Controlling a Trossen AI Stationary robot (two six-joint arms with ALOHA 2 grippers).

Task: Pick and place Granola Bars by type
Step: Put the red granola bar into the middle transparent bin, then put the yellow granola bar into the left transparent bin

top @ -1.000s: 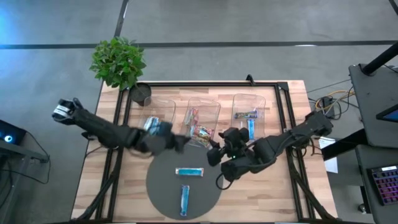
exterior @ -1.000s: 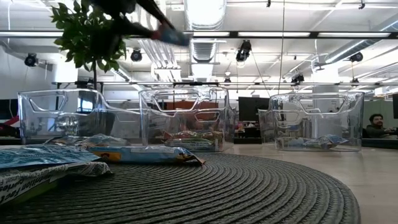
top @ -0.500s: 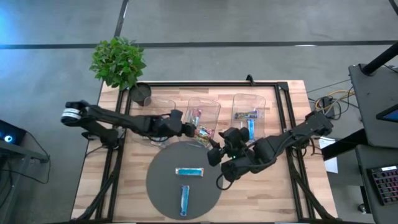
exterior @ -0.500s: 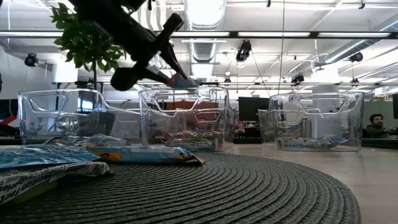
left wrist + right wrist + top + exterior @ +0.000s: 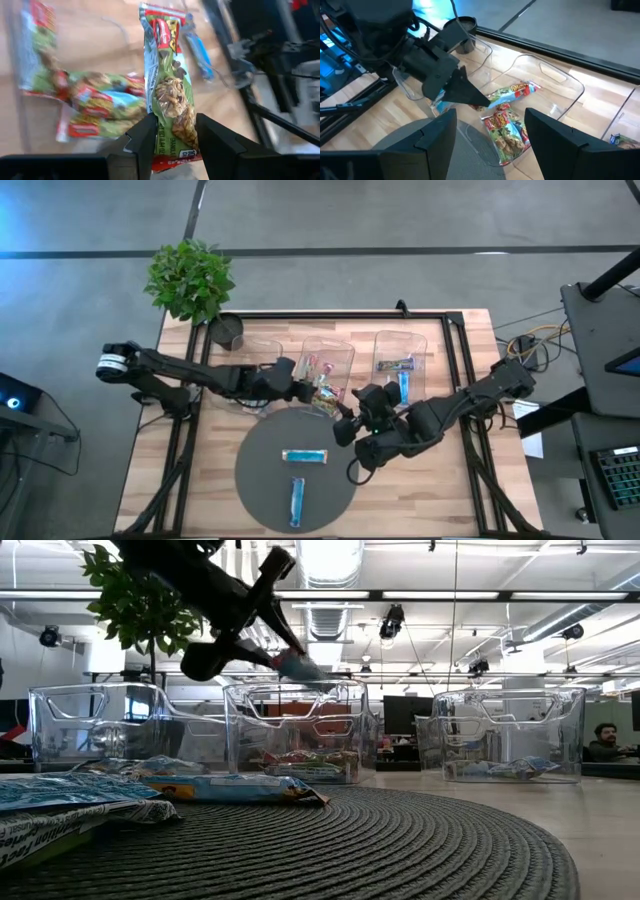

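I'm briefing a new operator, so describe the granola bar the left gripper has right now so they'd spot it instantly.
Find the middle clear bin of the three on the table. The left gripper hangs over it with the multicoloured granola bar between its fingers. It alone is in the air; similar bars lie in the bin.

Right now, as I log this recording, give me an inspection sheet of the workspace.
Surface: wooden table, round dark mat.
Job's things: two blue bars on the mat; multicoloured bars in the middle bin; bars in the right bin and left bin.
Clutter: potted plant.
Grippers: left gripper over the middle bin, multicoloured bar between its fingers; right gripper open beside the mat.
Cables: bundle off the table's right edge.
Surroundings: office; a seated person.
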